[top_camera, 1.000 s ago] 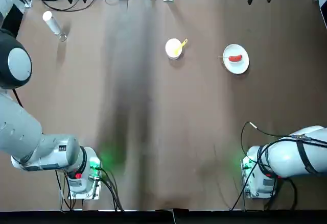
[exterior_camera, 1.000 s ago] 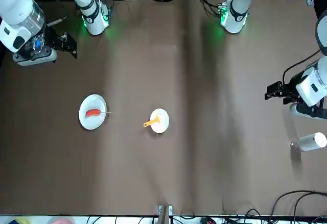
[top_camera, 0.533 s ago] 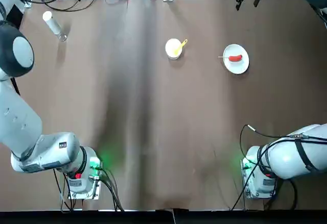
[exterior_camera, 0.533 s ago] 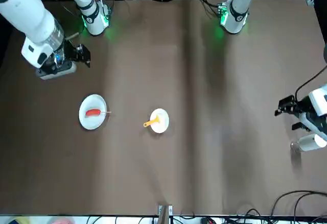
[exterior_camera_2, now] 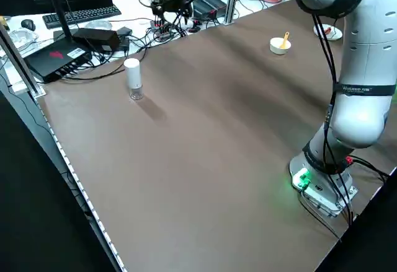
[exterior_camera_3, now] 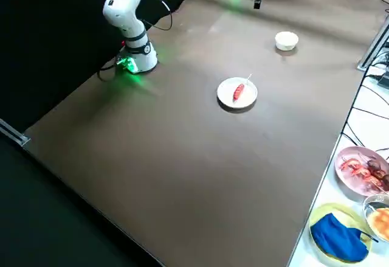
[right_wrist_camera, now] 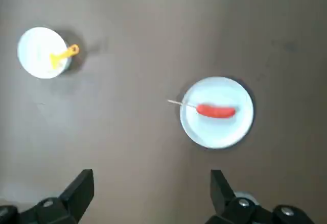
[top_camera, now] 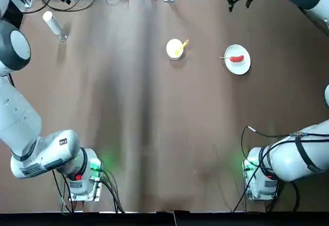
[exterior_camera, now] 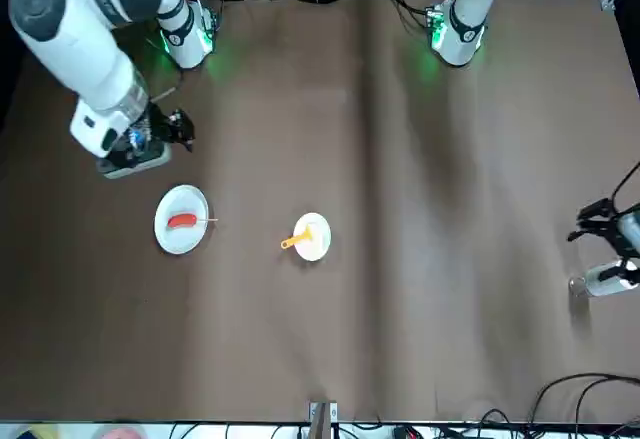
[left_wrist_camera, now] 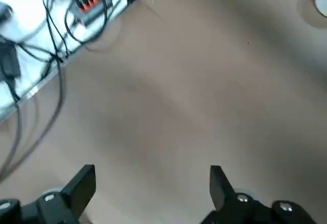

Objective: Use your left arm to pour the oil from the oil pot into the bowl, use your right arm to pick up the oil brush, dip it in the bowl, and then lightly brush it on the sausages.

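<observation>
The oil pot (top_camera: 53, 25) stands upright at the table's far left corner, also seen as a slim white bottle (exterior_camera_2: 133, 78). My left gripper (exterior_camera: 592, 221) hangs open in the air close to it, and its open fingers (left_wrist_camera: 82, 185) frame bare table. The white bowl (top_camera: 175, 49) sits at the far middle, with the yellow oil brush (top_camera: 183, 44) resting in it and its handle over the rim. To the bowl's right, the red sausage (top_camera: 236, 58) lies on a flat white plate (top_camera: 239, 68). My right gripper (exterior_camera: 178, 125) hovers open, high above the plate (right_wrist_camera: 217, 134).
Cables, power strips and a keyboard (exterior_camera_2: 77, 15) crowd the bench beyond the far edge. Dishes of food (exterior_camera_3: 361, 168) and a blue cloth (exterior_camera_3: 339, 238) sit beyond the table's far edge, toward the right. Both arm bases (top_camera: 82, 179) (top_camera: 260, 180) stand at the near edge.
My right gripper has moved a little inward and lower. My left gripper has moved further toward the far left corner, closer to the oil pot.
</observation>
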Available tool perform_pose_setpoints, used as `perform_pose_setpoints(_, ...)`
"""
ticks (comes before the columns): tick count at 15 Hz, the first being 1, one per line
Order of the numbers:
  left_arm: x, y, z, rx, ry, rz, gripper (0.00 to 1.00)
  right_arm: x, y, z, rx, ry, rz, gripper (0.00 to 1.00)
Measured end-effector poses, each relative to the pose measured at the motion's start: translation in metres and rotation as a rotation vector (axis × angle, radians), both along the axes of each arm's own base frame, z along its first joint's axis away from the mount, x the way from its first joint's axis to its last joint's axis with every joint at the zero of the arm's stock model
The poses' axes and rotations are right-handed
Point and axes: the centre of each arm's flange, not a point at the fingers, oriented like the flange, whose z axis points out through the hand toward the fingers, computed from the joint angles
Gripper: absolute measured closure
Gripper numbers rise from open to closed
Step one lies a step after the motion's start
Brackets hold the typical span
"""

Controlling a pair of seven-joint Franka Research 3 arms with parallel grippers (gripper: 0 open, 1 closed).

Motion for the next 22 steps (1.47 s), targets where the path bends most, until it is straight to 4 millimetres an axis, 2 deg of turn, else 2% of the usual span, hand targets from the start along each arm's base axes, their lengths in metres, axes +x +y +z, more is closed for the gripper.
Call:
perform_pose_setpoints(2, -0.009, 0.04, 0.003, -0.039, -0.08, -0.035, 0.01, 0.001, 0.029, -0.008, 0.016, -0.034, 0.032, 0.0)
perform_pose_setpoints(4, -0.022, 0.082, -0.001, -0.092, -0.137, -0.01, 0.01, 0.005, 0.048, -0.019, 0.077, -0.039, 0.024, 0.0)
perform_pose_setpoints(7, -0.037, 0.124, -0.014, -0.117, -0.212, -0.035, 0.01, 0.019, 0.051, -0.04, 0.121, -0.033, -0.008, 0.0)
perform_pose_setpoints(10, -0.042, 0.143, -0.029, -0.212, -0.292, -0.006, 0.01, 0.027, 0.057, -0.058, 0.139, -0.032, -0.02, 0.0)
perform_pose_setpoints(13, -0.049, 0.167, -0.054, -0.278, -0.351, 0.03, 0.01, 0.033, 0.064, -0.074, 0.195, -0.011, -0.052, 0.0)
perform_pose_setpoints(15, -0.054, 0.179, -0.063, -0.282, -0.383, 0.02, 0.01, 0.039, 0.069, -0.094, 0.221, 0.011, -0.076, 0.0)
perform_pose_setpoints(19, -0.061, 0.199, -0.083, -0.321, -0.454, 0.037, 0.01, 0.051, 0.078, -0.151, 0.245, 0.071, -0.121, 0.0)
perform_pose_setpoints(22, -0.065, 0.208, -0.099, -0.342, -0.464, 0.058, 0.01, 0.053, 0.079, -0.162, 0.248, 0.08, -0.078, 0.0)
